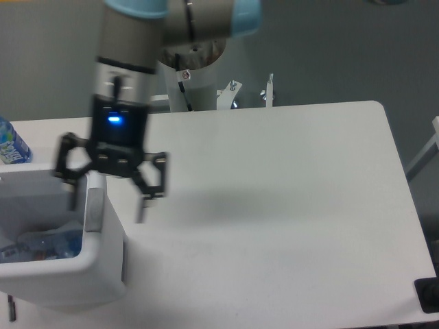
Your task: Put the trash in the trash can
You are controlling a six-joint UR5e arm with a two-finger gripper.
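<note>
The white trash can stands at the table's front left corner. Inside it lies crushed clear plastic trash with bluish parts. My gripper hangs open above the can's right rim, blurred by motion, with nothing between its fingers. One finger is over the can and the other finger is over the table just right of it.
An uncrushed bottle with a blue-green label stands at the left edge behind the can. The white table stretches to the right. A metal bracket sits behind the table's far edge.
</note>
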